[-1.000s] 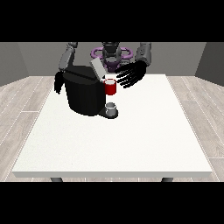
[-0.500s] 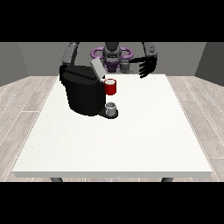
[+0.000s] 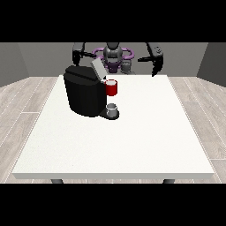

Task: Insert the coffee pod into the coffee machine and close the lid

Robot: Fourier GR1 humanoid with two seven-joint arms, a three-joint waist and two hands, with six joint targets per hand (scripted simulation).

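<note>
**Lid up, both hands high and off the machine**

Black coffee machine [image 3: 84, 93] stands on the white worktop [image 3: 132, 141], toward the view's left. Its grey lid [image 3: 98, 69] is tilted up, open. A red thing at the machine [image 3: 111, 87] sits at the front; below it a grey thing [image 3: 112, 108] rests on the base — cannot tell whether that is the pod.

Hand at the view's right [image 3: 155, 62] is raised, well apart from the machine, fingers hanging down relaxed, holding nothing. Hand at the view's left [image 3: 77, 54] is above and behind the machine; finger state cannot be told.

Risks, as judged:
- A steep push on the raised lid could shove the whole machine across the worktop.
- Closing with nothing seated leaves the task half done.
</note>
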